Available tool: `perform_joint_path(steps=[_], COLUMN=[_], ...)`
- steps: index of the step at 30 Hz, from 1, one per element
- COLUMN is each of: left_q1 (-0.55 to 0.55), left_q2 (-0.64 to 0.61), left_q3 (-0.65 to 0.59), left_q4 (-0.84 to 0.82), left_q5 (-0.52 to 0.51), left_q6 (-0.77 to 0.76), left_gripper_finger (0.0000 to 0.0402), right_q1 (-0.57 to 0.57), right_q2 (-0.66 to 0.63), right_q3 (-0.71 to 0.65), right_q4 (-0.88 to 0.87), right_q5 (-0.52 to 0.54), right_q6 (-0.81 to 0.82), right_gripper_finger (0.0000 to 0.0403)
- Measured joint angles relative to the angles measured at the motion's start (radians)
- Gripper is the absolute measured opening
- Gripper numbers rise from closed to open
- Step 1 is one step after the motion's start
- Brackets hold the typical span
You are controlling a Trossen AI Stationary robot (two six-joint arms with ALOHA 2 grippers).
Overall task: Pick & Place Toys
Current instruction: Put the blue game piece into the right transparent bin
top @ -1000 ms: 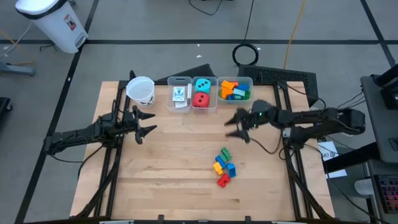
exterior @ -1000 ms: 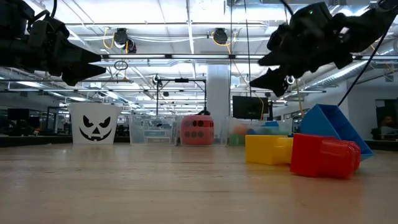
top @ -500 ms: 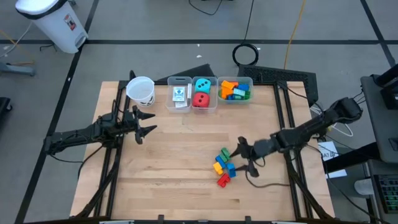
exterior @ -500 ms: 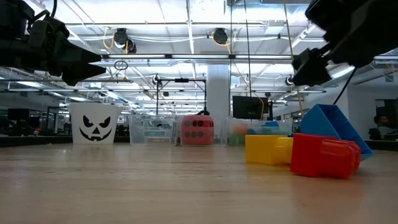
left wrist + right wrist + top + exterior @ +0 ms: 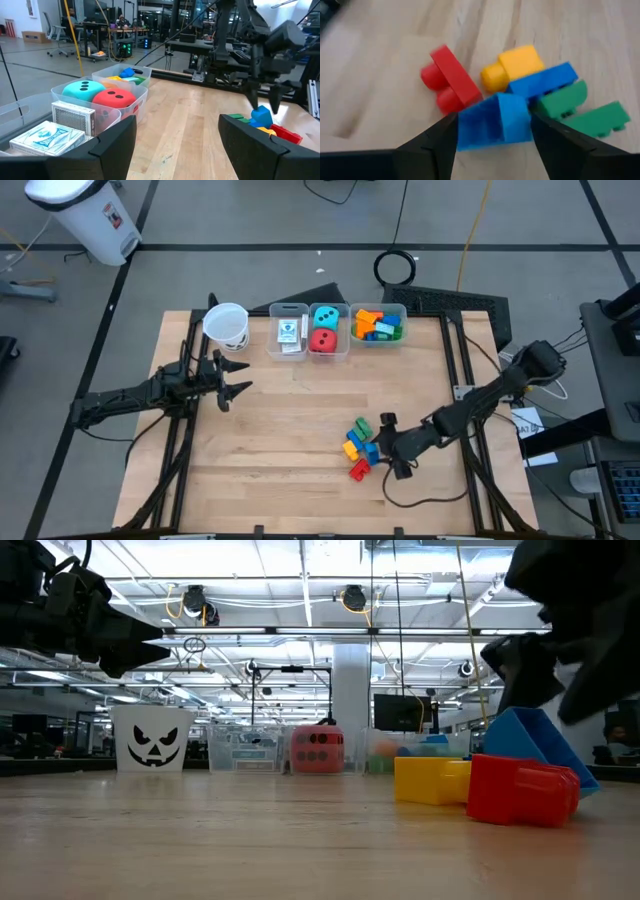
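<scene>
the right gripper (image 5: pixel 492 145) stands open astride a blue brick (image 5: pixel 495 120) in the loose pile; brick squarely between its fingers; the left gripper (image 5: pixel 228 380) waits open, well apart

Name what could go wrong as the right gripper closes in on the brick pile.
The right gripper straddles a blue brick that touches the red brick and another blue one, so closing may drag or scatter them. The brick sits tilted, so it could slip from the grip.
</scene>
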Motion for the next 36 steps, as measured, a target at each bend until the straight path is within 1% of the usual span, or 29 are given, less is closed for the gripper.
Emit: perform_joint_path(steps=[2,6,9,13,21,22,25,29,31,36], left_q1=[0.000,0.000,0.000,0.000,0.000,0.000,0.000,0.000,0.000,0.000], left_q2=[0.000,0.000,0.000,0.000,0.000,0.000,0.000,0.000,0.000,0.000], left_q3=[0.000,0.000,0.000,0.000,0.000,0.000,0.000,0.000,0.000,0.000], left_q4=[0.000,0.000,0.000,0.000,0.000,0.000,0.000,0.000,0.000,0.000], left_q5=[0.000,0.000,0.000,0.000,0.000,0.000,0.000,0.000,0.000,0.000], left_q6=[0.000,0.000,0.000,0.000,0.000,0.000,0.000,0.000,0.000,0.000], left_gripper_finger=[0.0287,0.0287,0.0287,0.0287,0.0287,0.0287,0.0287,0.0287,0.0287,0.0287], right_q1=[0.000,0.000,0.000,0.000,0.000,0.000,0.000,-0.005,-0.008,-0.045], right_q2=[0.031,0.066,0.068,0.062,0.060,0.054,0.013,-0.090,-0.152,-0.294], right_q3=[0.000,0.000,0.000,0.000,0.000,0.000,-0.001,-0.001,-0.001,-0.001], right_q4=[0.000,0.000,-0.004,-0.004,0.000,-0.008,-0.008,-0.007,-0.007,0.001], right_q5=[0.042,0.159,0.202,0.202,0.197,0.194,0.196,0.206,0.244,0.404], right_q6=[-0.002,-0.018,-0.019,-0.022,-0.060,-0.069,-0.078,-0.102,-0.125,-0.176], right_gripper_finger=[0.0212,0.0193,0.0171,0.0129,0.0018,0.0010,0.0008,0.0007,0.0003,0.0003])
